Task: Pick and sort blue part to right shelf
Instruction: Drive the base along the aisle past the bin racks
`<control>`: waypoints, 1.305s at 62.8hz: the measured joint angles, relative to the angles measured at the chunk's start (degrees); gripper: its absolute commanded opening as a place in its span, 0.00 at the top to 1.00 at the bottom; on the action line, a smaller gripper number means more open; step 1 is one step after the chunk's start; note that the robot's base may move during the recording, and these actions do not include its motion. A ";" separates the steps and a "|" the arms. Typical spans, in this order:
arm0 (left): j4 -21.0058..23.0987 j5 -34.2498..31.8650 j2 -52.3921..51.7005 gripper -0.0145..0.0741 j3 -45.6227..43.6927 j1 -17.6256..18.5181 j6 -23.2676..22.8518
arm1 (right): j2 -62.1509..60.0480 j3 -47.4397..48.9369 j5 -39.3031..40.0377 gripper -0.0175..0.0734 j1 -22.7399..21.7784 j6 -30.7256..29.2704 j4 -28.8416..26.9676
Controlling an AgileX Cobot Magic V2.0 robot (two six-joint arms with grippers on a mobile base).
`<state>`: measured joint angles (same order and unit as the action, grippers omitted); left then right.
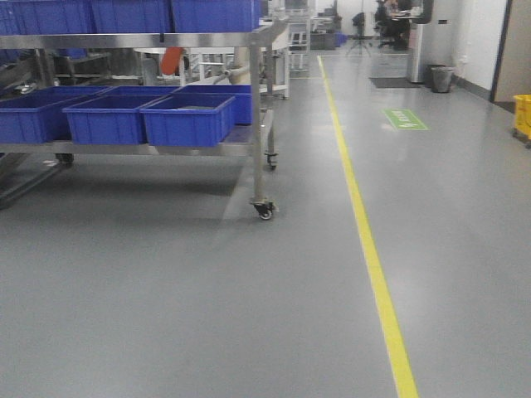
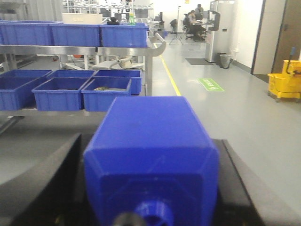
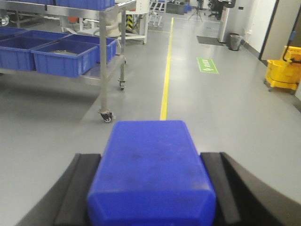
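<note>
while nothing but open grey floor (image 1: 166, 315) lies ahead, the step in hand looks to be the carry: the pick is done and the sorting is not.

the left gripper (image 2: 151, 141) is pinched on the blue part (image 2: 153, 165). in the left wrist view its squarish body fills the middle, with the sloped shoulders and short neck pointing back toward six o'clock, and a black finger (image 2: 42, 188) lies against its nine o'clock flank, with another at three. the right gripper (image 3: 149, 154) is likewise closed around a blue block (image 3: 150, 174). only its smooth top and far end show, so i cannot tell whether it has a neck or a stud.

neither arm shows in the front view. a wheeled steel rack (image 1: 166, 40) stands at ten o'clock with blue bins (image 1: 187, 120) along its lower tier. a yellow floor line (image 1: 365, 240) runs from five o'clock up toward twelve.

which shelf counts as the right one cannot be read here. the only rack in sight stands on the nine o'clock side of that line, well apart from both grippers. as i judge it, the next move calls for bringing the robot square to the target shelf and near enough for the left arm to reach over a bin. the grip should hold firm on the way. the part should then be lowered inside the bin walls before the fingers spread, so that it does not fall from a height.
</note>
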<state>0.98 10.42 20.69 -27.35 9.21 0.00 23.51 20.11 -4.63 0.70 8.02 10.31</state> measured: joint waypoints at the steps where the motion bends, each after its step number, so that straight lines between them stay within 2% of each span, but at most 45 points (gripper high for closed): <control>1: 0.00 0.00 0.00 0.51 0.00 0.00 0.00 | 0.00 0.00 0.00 0.38 0.00 0.00 0.00; 82: 0.00 0.09 0.00 0.51 0.00 0.00 0.00 | 0.00 0.00 0.00 0.38 0.00 0.00 0.00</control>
<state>0.98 10.51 20.69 -27.35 9.21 0.00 23.51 20.11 -4.63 0.70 8.02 10.31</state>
